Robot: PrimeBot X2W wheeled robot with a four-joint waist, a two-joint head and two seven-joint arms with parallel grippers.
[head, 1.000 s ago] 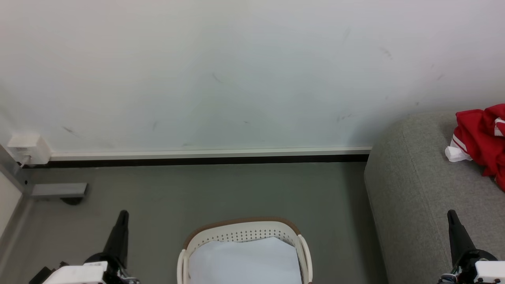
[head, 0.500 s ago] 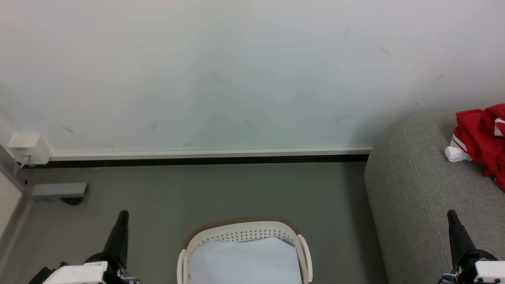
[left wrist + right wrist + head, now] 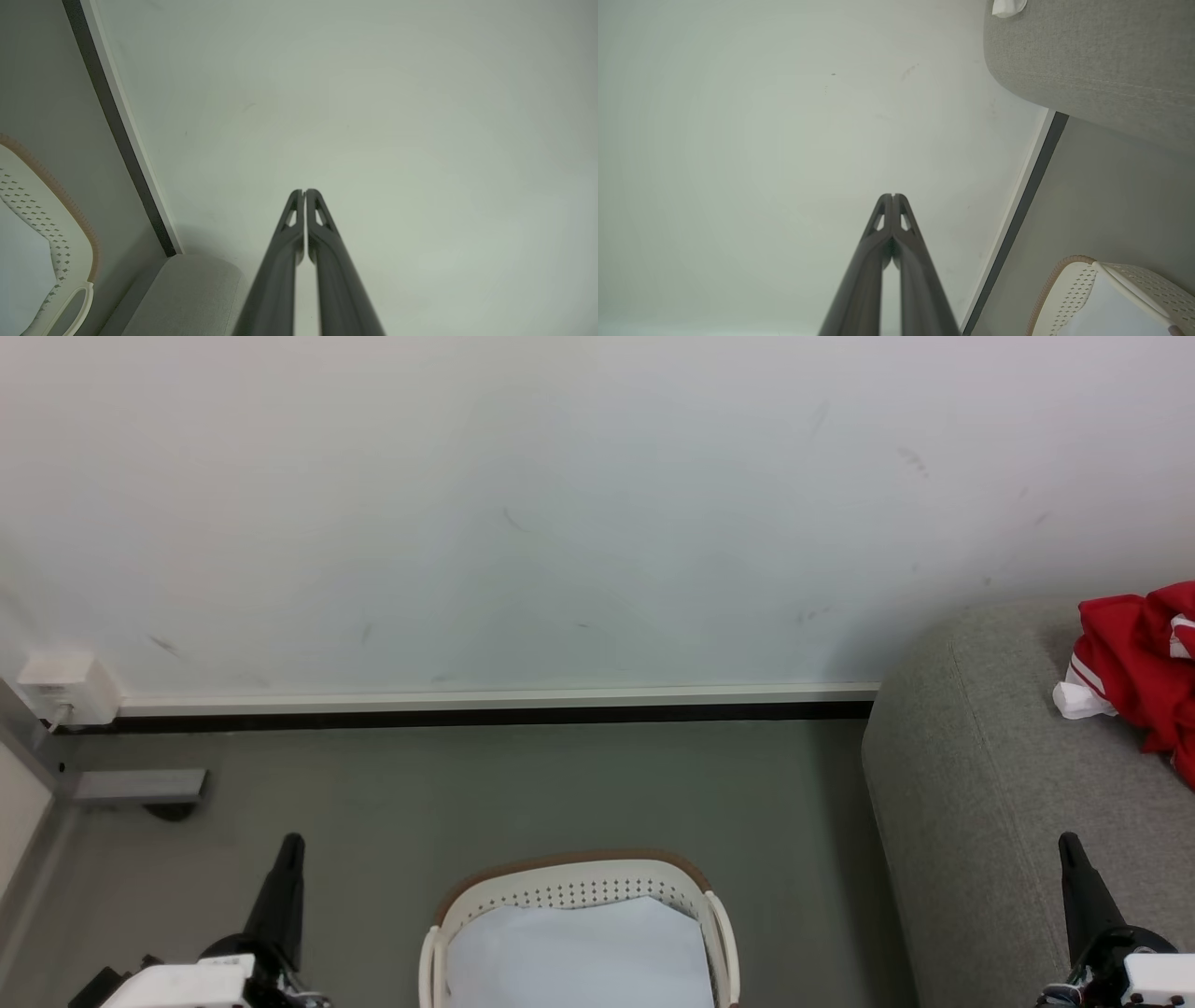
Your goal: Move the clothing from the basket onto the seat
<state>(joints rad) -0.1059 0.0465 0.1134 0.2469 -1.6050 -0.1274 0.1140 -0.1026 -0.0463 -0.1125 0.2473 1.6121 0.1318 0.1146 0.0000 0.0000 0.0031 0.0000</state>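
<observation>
Left gripper (image 3: 291,845) sits at the lower left of the head view. Its fingers are clenched tip to tip and grasp nothing, and the left wrist view shows the two dark tips meeting against the pale wall (image 3: 560,523). Right gripper (image 3: 1067,842) is at the lower right and is in the same state: fingers pressed together at the tips and empty, pointing up over the front of the seat (image 3: 990,784). The clothing (image 3: 1144,663) is on the seat as a crumpled red heap at the right edge of the head view, cut off by the frame. A white trim piece with thin red stripes sticks out on its left side. The right wrist view catches a scrap of white fabric on the grey upholstery at its top edge, and the seat's stitched seam is visible there. The basket (image 3: 579,887) stands on the grey floor (image 3: 467,784) at low centre between the two grippers, just left of the seat and apart from it, with its near part cut off by the bottom edge. Its brown rim band and perforated cream wall are clear, and a flat white sheet (image 3: 579,952) covers the part of the inside that is in view. Both grippers are well apart from the basket and the clothing. A baseboard (image 3: 467,695) runs along the foot of the wall, and a small white box (image 3: 65,686) is mounted at its far left.
</observation>
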